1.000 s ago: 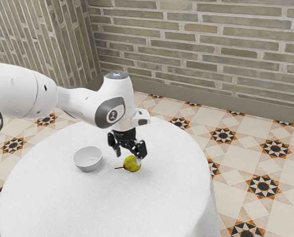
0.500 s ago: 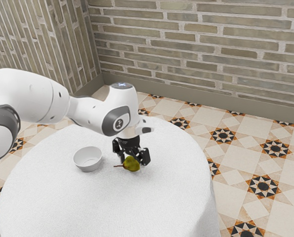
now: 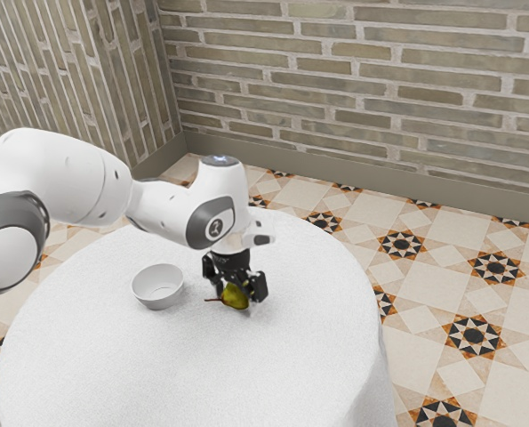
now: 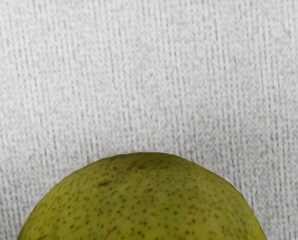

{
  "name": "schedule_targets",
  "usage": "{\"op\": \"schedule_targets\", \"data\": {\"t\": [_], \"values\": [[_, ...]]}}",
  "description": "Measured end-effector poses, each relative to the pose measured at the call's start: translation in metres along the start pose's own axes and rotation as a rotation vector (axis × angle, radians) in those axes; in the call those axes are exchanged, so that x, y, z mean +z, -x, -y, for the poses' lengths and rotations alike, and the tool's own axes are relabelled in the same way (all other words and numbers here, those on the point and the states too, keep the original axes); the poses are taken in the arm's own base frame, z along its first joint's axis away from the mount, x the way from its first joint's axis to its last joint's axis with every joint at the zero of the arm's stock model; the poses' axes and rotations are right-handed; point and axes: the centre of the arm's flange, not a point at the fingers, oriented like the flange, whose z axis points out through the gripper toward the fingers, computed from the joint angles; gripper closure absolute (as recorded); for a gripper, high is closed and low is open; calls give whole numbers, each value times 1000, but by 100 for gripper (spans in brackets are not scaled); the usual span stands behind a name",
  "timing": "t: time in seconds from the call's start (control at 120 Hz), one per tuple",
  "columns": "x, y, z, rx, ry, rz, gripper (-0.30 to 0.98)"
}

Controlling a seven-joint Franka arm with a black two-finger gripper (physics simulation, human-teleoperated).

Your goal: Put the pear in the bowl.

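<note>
Pear straddled, grip unconfirmed

The hand (image 3: 236, 296) is positioned low around the pear (image 3: 235, 299), which is seated on the worktop (image 3: 166, 374), apart from the bowl (image 3: 157, 302). It is spread wide; no firm hold is seen. If closed off-centre, the pear may be rolled or squeezed out by its curvature. The stem (image 3: 212, 300) is seen in the exterior view; speckles (image 4: 143, 210) are resolved in the wrist view.

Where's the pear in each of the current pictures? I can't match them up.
Exterior view: the pear is near the middle, to the exterior view's right of the bowl.
Wrist view: the large speckled green dome at the lower edge.
Shared landmark: the white tablecloth.
</note>
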Motion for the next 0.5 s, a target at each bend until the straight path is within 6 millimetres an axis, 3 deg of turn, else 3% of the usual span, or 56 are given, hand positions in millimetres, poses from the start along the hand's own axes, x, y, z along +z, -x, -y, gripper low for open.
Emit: {"op": "schedule_targets", "data": {"t": [0.392, 0.5], "values": [[3, -13, -1, 27, -2, -10, 0], [5, -13, -1, 31, -1, -6, 7]]}}
